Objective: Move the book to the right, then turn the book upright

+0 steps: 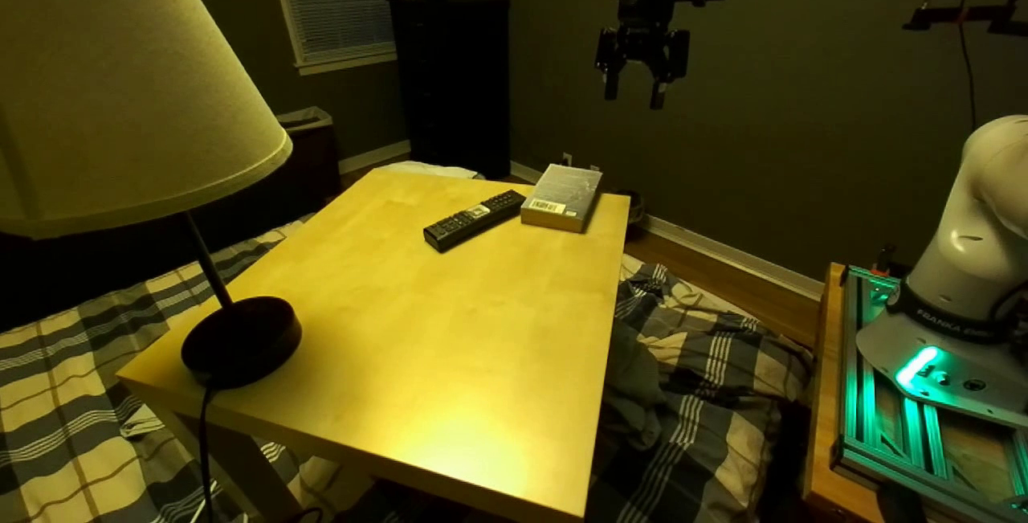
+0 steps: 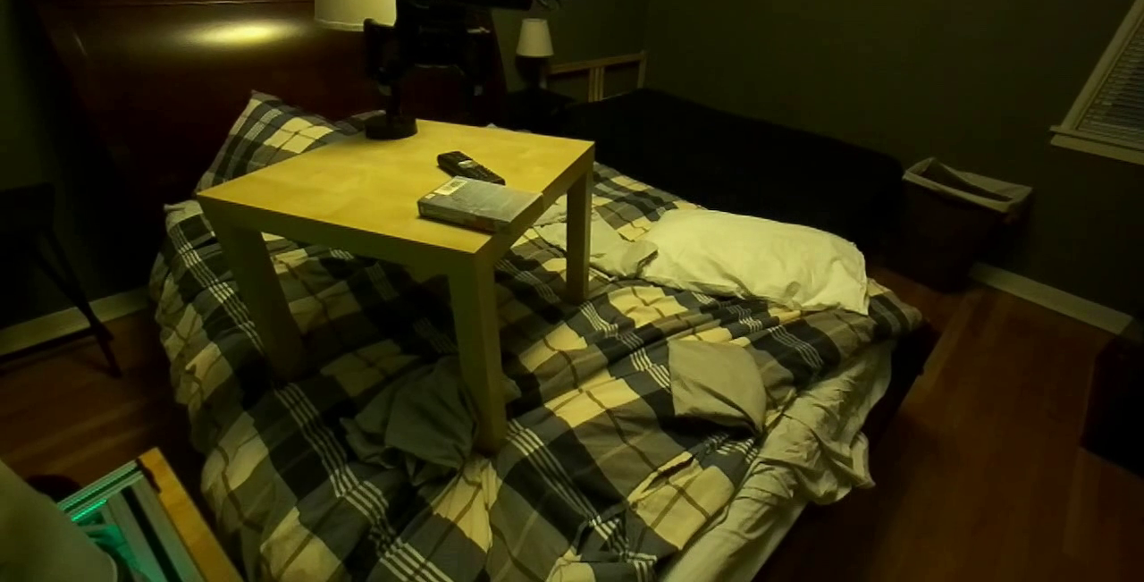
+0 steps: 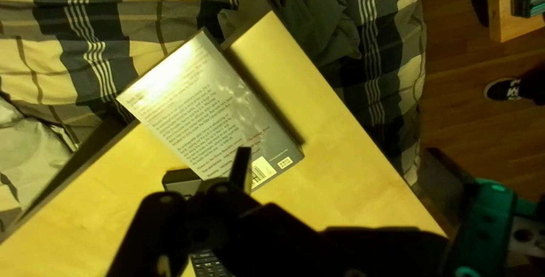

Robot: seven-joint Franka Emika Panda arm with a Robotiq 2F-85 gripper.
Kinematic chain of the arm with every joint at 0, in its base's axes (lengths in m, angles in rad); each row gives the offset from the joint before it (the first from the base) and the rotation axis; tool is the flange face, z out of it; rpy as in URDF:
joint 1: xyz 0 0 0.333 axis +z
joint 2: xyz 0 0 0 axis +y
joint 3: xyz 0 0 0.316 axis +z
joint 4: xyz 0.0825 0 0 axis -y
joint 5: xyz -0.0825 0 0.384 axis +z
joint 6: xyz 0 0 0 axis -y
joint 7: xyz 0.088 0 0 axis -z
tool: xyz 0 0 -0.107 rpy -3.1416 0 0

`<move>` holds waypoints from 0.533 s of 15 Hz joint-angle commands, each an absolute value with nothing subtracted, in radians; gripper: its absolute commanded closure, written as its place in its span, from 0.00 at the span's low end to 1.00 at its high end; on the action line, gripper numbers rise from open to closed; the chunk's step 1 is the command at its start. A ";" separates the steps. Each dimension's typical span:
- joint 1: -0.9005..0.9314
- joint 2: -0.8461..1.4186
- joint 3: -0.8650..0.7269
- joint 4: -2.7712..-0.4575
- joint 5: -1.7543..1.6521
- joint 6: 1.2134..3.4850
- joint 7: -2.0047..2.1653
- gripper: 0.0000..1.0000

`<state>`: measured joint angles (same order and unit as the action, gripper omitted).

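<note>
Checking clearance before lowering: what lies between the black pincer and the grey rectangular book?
Only open air between pincer and book, in an exterior view.

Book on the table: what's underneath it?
The book lies on the tabletop; in the wrist view, one end appears to overhang its edge, with plaid bedding beyond. The patch directly beneath is covered, so whether anything thin lies there cannot be seen.
</note>
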<state>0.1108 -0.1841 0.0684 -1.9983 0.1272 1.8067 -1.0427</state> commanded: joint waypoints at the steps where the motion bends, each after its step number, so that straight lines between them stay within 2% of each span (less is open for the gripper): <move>1: 0.076 -0.158 0.033 -1.953 0.114 1.777 -0.904 0.00; 8: 0.002 -0.147 -0.060 -1.949 0.169 1.694 -0.720 0.00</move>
